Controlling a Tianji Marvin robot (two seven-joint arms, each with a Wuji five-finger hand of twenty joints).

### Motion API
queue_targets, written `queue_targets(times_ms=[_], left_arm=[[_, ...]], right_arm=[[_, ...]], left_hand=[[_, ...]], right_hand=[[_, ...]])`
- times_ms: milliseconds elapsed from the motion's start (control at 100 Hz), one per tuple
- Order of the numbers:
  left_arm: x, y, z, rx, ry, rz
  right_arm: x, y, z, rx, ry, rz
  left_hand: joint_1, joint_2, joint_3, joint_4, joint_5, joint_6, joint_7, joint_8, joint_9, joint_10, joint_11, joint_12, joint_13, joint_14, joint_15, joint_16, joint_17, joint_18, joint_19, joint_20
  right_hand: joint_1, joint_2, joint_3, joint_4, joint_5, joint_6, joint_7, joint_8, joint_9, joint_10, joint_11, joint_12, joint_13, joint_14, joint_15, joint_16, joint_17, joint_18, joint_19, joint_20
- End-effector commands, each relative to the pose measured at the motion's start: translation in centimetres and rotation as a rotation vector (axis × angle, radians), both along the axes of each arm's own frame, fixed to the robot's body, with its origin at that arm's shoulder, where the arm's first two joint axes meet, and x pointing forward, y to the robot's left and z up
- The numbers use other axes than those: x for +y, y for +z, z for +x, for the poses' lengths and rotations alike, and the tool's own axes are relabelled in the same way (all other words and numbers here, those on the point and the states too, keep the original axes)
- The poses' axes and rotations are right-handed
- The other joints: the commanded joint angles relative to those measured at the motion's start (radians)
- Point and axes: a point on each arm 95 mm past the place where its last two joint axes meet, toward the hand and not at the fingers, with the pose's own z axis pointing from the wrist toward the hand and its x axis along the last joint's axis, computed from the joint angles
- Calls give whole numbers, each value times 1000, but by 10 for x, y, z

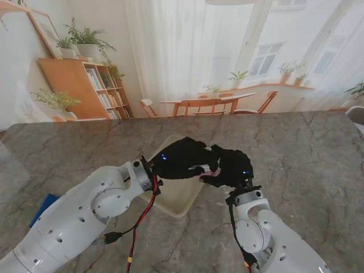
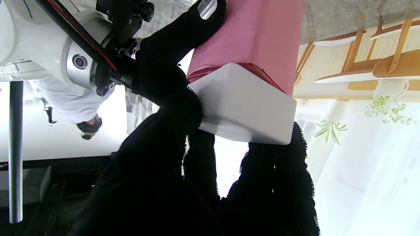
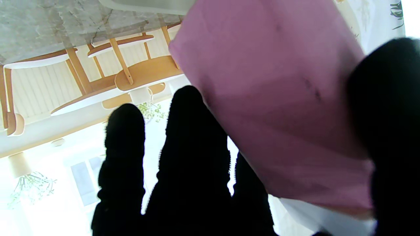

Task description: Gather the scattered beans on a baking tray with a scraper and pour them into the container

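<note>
Over the cream baking tray [image 1: 177, 200] my two black-gloved hands meet. A pink scraper [image 2: 252, 42] with a white grip [image 2: 242, 105] is held between them; in the stand view only a pink sliver [image 1: 212, 169] shows. My left hand [image 1: 179, 156] has its fingers [image 2: 197, 144] curled against the white grip. My right hand [image 1: 230, 168] pinches the pink blade [image 3: 272, 98] between its thumb [image 3: 390, 108] and fingers [image 3: 193, 144]. The scraper is lifted off the tray. No beans can be made out, and no container is in view.
The tray lies on a grey marble table [image 1: 296, 153], with the hands covering its middle. A blue object [image 1: 44, 207] lies at the left, partly behind my left arm. A red and black cable [image 1: 142, 219] hangs from the left wrist.
</note>
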Motion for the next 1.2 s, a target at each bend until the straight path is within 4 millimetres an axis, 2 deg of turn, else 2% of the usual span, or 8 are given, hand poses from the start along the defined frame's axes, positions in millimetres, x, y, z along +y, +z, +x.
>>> queue_targets(times_ms=[0, 380, 480, 710, 730, 830, 1120, 1190], left_arm=[[1, -3, 2, -1, -9, 2], [9, -5, 8, -45, -65, -88], [11, -5, 8, -61, -71, -99], [16, -6, 6, -55, -30, -117], [16, -6, 6, -54, -25, -118], [17, -9, 5, -18, 25, -138], [-1, 2, 1, 59, 145, -56], [12, -20, 8, 102, 109, -70]], right_arm=[[1, 3, 0, 4, 0, 23], [-1, 4, -2, 26, 1, 76], [-2, 4, -2, 29, 2, 69], [0, 4, -1, 27, 8, 35], [0, 4, 0, 26, 8, 32], [0, 3, 0, 23, 11, 17], [2, 4, -1, 13, 8, -5], [3, 4, -1, 13, 8, -7]], left_hand=[[175, -7, 252, -75, 20, -37, 71, 23, 61, -53, 73, 8, 110, -349, 57, 8, 13, -162, 50, 0], [185, -100, 364, -122, 73, -120, 302, -13, 109, -144, 117, 20, 180, -427, 58, 11, 73, -220, 105, -71], [30, 38, 287, -55, -49, -62, 54, -204, -19, -22, 17, -86, 63, -353, 9, -50, 6, -192, -50, -65], [-223, 118, -54, -77, -261, 136, -566, -418, -301, 145, -78, -207, -262, -178, -18, -108, -263, -58, -153, -133], [-217, 159, -181, -71, -284, 162, -603, -422, -326, 165, -78, -213, -292, -161, -12, -112, -281, -47, -158, -144], [-264, 275, -390, -59, -349, 272, -638, -462, -366, 221, -74, -205, -352, -99, 7, -91, -319, 3, -167, -114], [-458, 324, -403, -55, -317, 478, -599, -448, -294, 319, -7, -27, -309, -30, 81, 60, -295, 40, -87, 102], [-473, 324, -402, -56, -297, 491, -593, -448, -274, 318, -7, -14, -294, -32, 88, 82, -286, 34, -72, 130]], right_hand=[[213, 198, 208, 82, 80, -231, 159, 48, 112, -147, 163, 45, 26, -58, -7, -4, 0, -11, 13, 7], [199, 198, 212, 81, 81, -255, 155, 50, 116, -165, 152, 51, 27, -71, -19, 0, 3, -24, 2, -1], [200, 199, 213, 81, 81, -256, 152, 50, 117, -166, 149, 54, 29, -71, -22, 1, 3, -26, 0, -3], [203, 198, 212, 81, 82, -250, 152, 52, 118, -160, 146, 58, 30, -66, -25, 6, 5, -22, 1, -4], [203, 198, 212, 81, 82, -249, 152, 52, 119, -160, 146, 59, 30, -65, -25, 6, 4, -21, 1, -4], [207, 197, 211, 82, 83, -243, 153, 53, 119, -157, 144, 60, 30, -62, -25, 9, 3, -15, 3, -4], [211, 195, 209, 82, 84, -238, 153, 54, 119, -151, 144, 62, 31, -57, -20, 12, 2, -10, 7, -2], [211, 195, 209, 83, 84, -235, 152, 54, 119, -150, 144, 62, 31, -57, -20, 12, 2, -12, 7, -3]])
